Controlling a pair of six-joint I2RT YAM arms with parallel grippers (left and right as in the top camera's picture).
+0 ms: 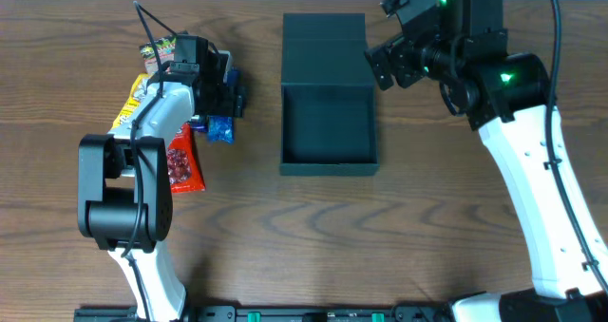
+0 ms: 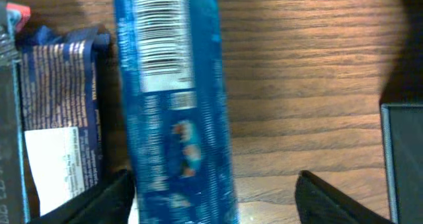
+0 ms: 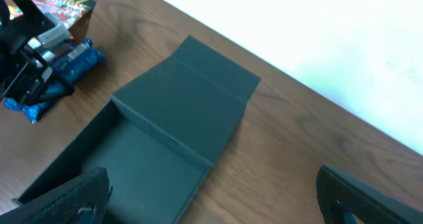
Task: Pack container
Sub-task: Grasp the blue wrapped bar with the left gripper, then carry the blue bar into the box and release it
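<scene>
Blue packet lies ungripped between the spread jaws of the left tool (more packets alongside, toward the bench's left edge). Container stands open and empty, nothing packed yet; right tool gapes, idle.

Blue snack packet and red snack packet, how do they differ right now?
The blue snack packet lies between the left gripper's open fingers; the red snack packet lies outside them, partly hidden by that arm. The blue one is nearer the container than the red one. Both are outside the container, on its left.
</scene>
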